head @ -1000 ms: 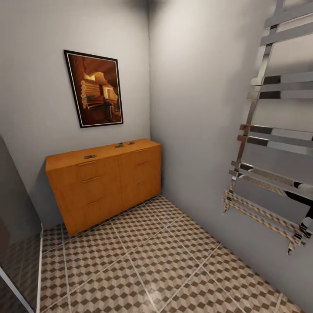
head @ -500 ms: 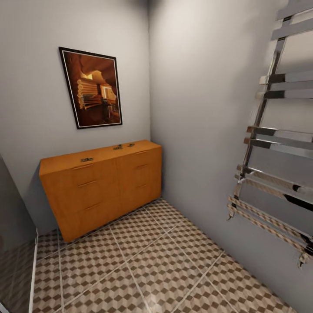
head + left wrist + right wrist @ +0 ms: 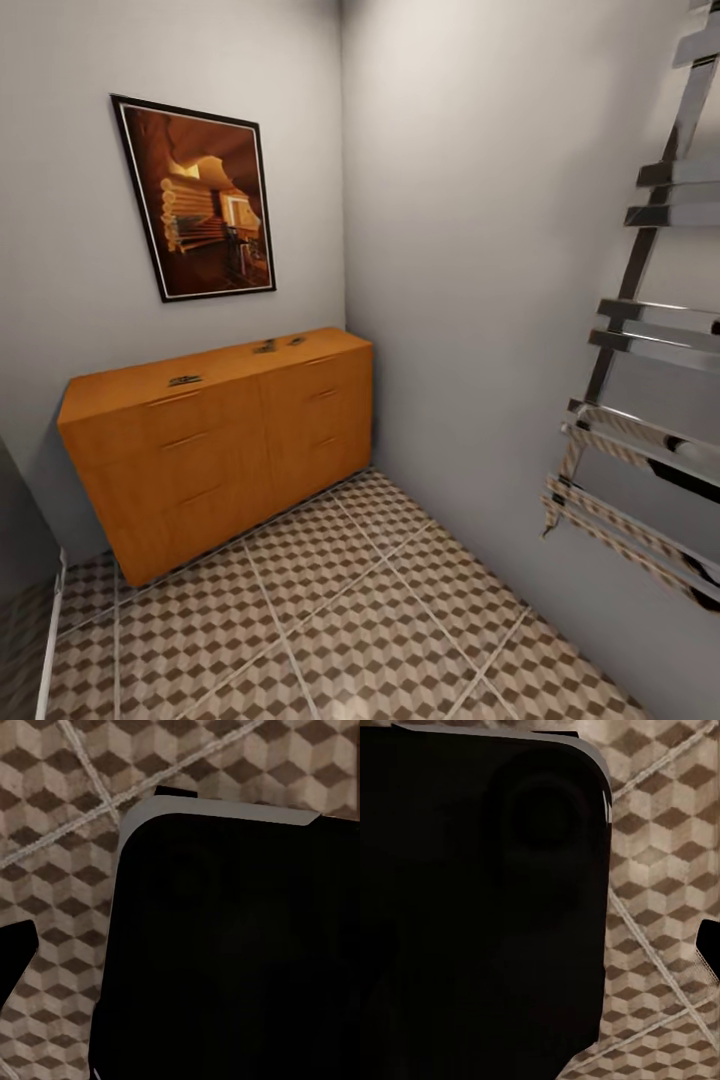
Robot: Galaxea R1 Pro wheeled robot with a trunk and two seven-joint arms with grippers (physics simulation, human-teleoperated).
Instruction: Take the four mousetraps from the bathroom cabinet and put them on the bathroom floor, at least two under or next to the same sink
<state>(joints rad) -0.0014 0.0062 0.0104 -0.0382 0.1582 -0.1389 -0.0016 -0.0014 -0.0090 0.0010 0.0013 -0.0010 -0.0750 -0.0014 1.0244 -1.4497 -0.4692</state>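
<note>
- Orange-brown wooden cabinet [image 3: 230,440] stands in the corner on the bathroom floor [image 3: 350,610].
- Small mousetraps [image 3: 186,380] lie on its top.
- Gripper state: cannot tell for either.

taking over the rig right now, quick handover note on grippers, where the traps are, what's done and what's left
Grippers: no fingers made out in either wrist view, so jaw state cannot be told.
Things: small dark items, likely the mousetraps, lie on top of the cabinet against the far wall: one left, others right of centre. Too small to count.
Done: nothing on the bathroom floor yet.
Left: drive up, pick all four, place them by the sink.
</note>
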